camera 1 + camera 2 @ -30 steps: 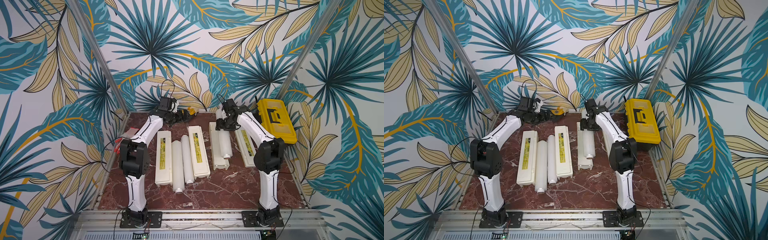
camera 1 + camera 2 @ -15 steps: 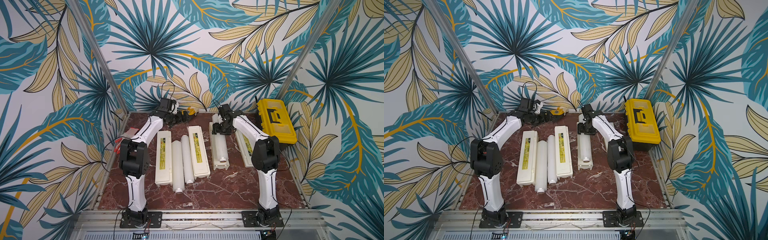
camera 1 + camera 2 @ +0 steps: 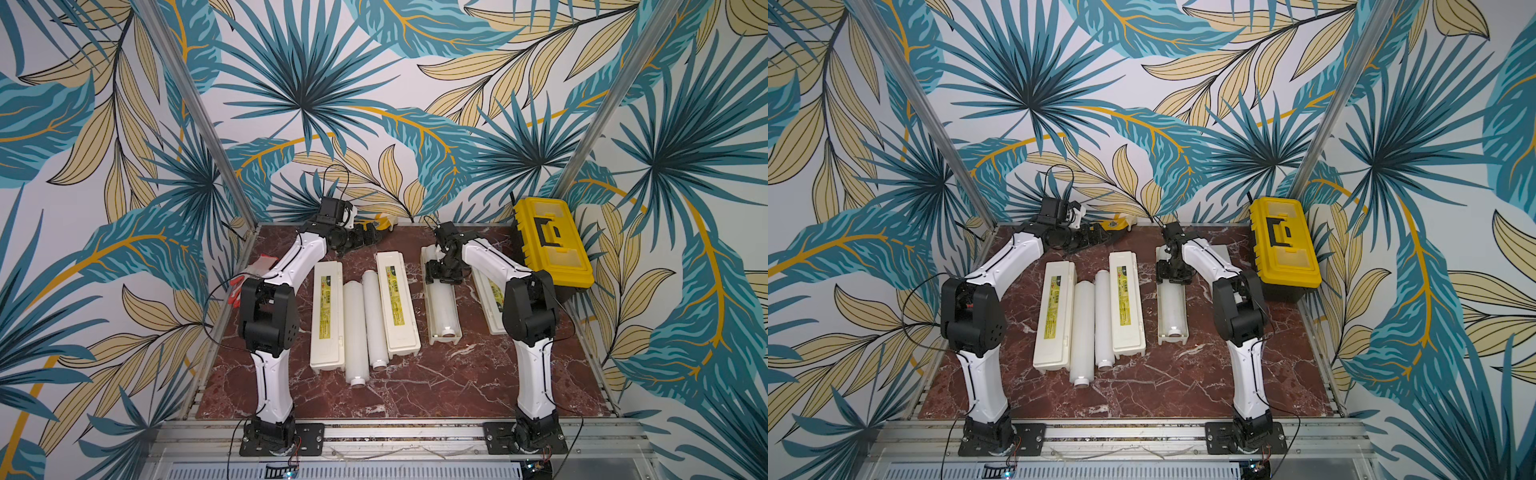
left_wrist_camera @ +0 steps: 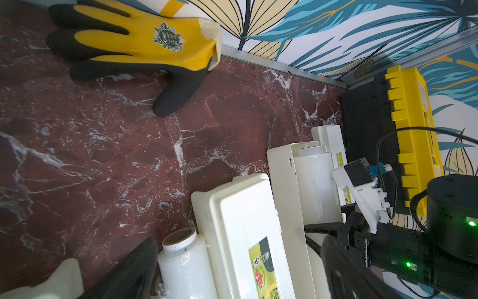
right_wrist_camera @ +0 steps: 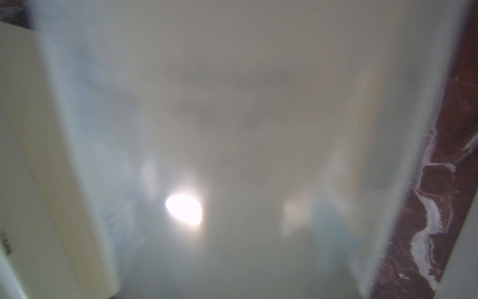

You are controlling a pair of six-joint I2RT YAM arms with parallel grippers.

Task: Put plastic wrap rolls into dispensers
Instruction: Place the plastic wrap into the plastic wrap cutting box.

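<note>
The right tool [image 3: 443, 274] is partly closed around the far end of a plastic wrap roll [image 3: 444, 309], with a jaw on either side of it. The roll lies lengthwise in the open dispenser [image 3: 427, 303] directly beneath the tool. The right wrist view shows mostly blurred white. The left tool [image 3: 369, 240] stands wide and empty above the worktop [image 3: 415, 386], just short of a yellow glove [image 4: 160, 44]. Behind it, toward its arm's base, lie two loose rolls [image 3: 354, 328] between two closed dispensers [image 3: 327, 316].
</note>
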